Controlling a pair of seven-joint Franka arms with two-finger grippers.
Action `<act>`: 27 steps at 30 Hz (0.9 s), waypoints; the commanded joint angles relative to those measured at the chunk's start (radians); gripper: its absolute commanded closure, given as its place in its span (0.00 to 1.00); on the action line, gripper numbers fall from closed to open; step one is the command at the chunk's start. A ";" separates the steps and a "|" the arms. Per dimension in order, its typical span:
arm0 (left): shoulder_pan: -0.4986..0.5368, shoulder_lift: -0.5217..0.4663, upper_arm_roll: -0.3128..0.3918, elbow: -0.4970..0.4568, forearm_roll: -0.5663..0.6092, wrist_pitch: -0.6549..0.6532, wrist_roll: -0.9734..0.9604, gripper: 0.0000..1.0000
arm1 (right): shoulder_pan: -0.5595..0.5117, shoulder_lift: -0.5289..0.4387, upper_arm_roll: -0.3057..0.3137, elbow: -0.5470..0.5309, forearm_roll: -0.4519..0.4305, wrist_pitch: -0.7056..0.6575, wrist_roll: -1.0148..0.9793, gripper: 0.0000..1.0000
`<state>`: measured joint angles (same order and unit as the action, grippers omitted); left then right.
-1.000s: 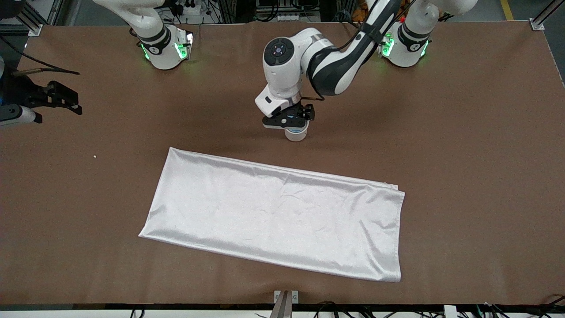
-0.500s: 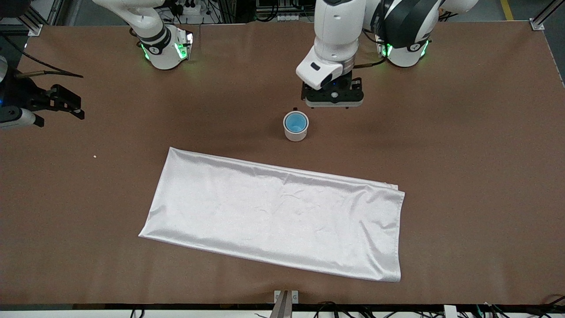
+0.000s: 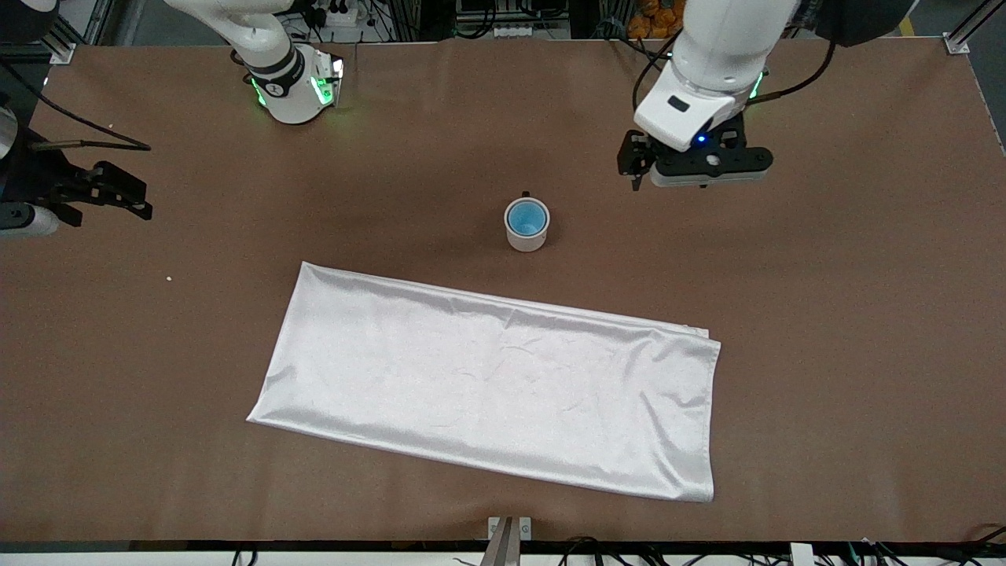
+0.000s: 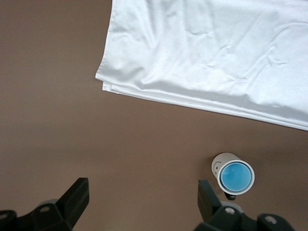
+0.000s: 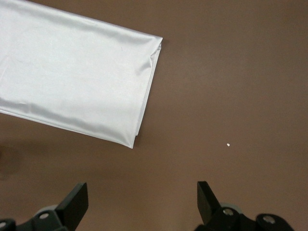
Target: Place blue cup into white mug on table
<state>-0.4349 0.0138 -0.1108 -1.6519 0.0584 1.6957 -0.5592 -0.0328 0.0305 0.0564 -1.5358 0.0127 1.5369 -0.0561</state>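
Note:
The blue cup [image 3: 526, 218] sits inside the white mug [image 3: 524, 239], which stands upright on the brown table [image 3: 825, 314] a little farther from the front camera than the cloth. The mug's small dark handle points toward the robots' bases. My left gripper [image 3: 695, 169] is open and empty, up over bare table beside the mug, toward the left arm's end. In the left wrist view the open left gripper [image 4: 142, 190] frames bare table, with the cup [image 4: 236, 176] in the mug [image 4: 221, 164] off to one side. My right gripper [image 3: 135, 195] waits, open and empty, at the right arm's end; the right wrist view shows it [image 5: 141, 192] over bare table.
A large white satin cloth [image 3: 487, 385] lies folded flat on the table, nearer the front camera than the mug; it also shows in the left wrist view [image 4: 216, 53] and the right wrist view [image 5: 72, 82]. A tiny white speck [image 3: 169, 278] lies near the right arm's end.
My left gripper has risen off the mug and swung toward the left arm's end. The cup stays in the mug. The right gripper has barely shifted.

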 commanded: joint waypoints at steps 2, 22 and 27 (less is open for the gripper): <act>0.093 -0.031 0.000 -0.020 -0.041 -0.013 0.139 0.00 | -0.006 -0.006 -0.001 -0.006 0.004 -0.001 0.012 0.00; 0.130 -0.032 0.145 -0.019 -0.068 -0.011 0.358 0.00 | -0.015 -0.004 -0.003 -0.026 0.003 0.003 0.010 0.00; 0.131 -0.023 0.154 -0.002 -0.065 -0.011 0.394 0.00 | -0.015 -0.004 -0.003 -0.026 0.001 0.006 0.010 0.00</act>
<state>-0.3074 0.0039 0.0352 -1.6535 0.0143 1.6897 -0.2100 -0.0408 0.0320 0.0511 -1.5531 0.0126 1.5364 -0.0549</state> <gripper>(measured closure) 0.000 0.000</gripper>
